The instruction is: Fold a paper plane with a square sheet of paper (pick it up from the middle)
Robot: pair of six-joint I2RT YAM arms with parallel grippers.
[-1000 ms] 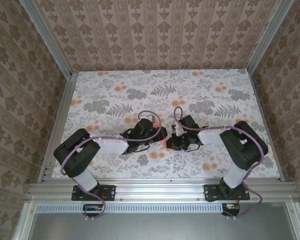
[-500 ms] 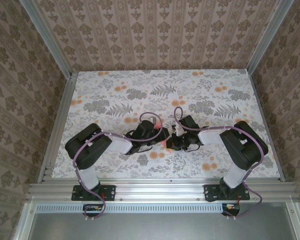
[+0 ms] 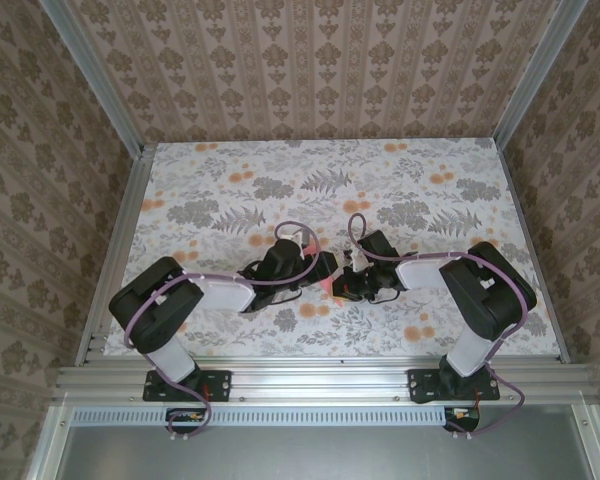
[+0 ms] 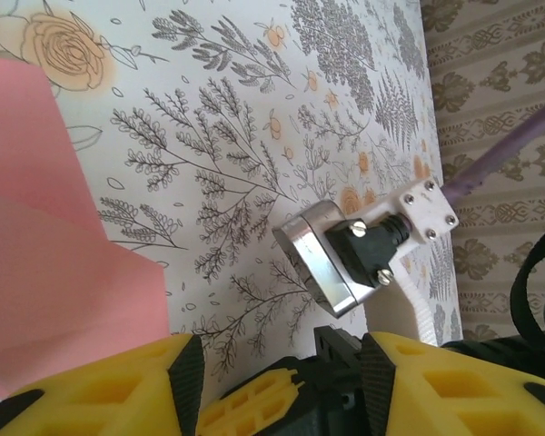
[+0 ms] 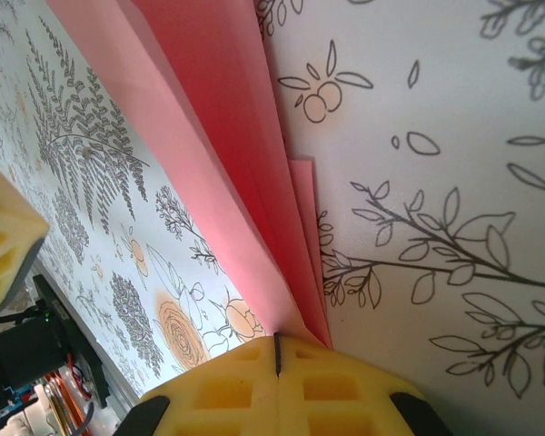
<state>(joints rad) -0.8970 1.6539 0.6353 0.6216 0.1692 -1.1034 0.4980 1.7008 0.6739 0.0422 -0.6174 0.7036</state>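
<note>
The pink-red paper plane [image 5: 218, 118] is folded into several long layers, and its end runs into my right gripper [image 5: 277, 345], whose yellow fingers are shut on it. From above, a small patch of the paper plane [image 3: 326, 286] shows between the two gripper heads near the table's middle front. My right gripper [image 3: 338, 287] sits just right of that patch. Just left of it is my left gripper [image 3: 318, 268]. In the left wrist view the paper plane [image 4: 45, 272] lies flat to the left, and my left gripper [image 4: 280, 356] stands open, holding none of the paper.
The flower-printed table [image 3: 280, 180] stretches back behind both arms, with patterned walls on three sides. An aluminium rail [image 3: 310, 372] borders the near edge. The right wrist's silver camera [image 4: 331, 254] hangs close ahead of my left fingers.
My left arm's elbow swung right and came back left, with its gripper shifting slightly. The right arm and the gripped paper stayed put.
</note>
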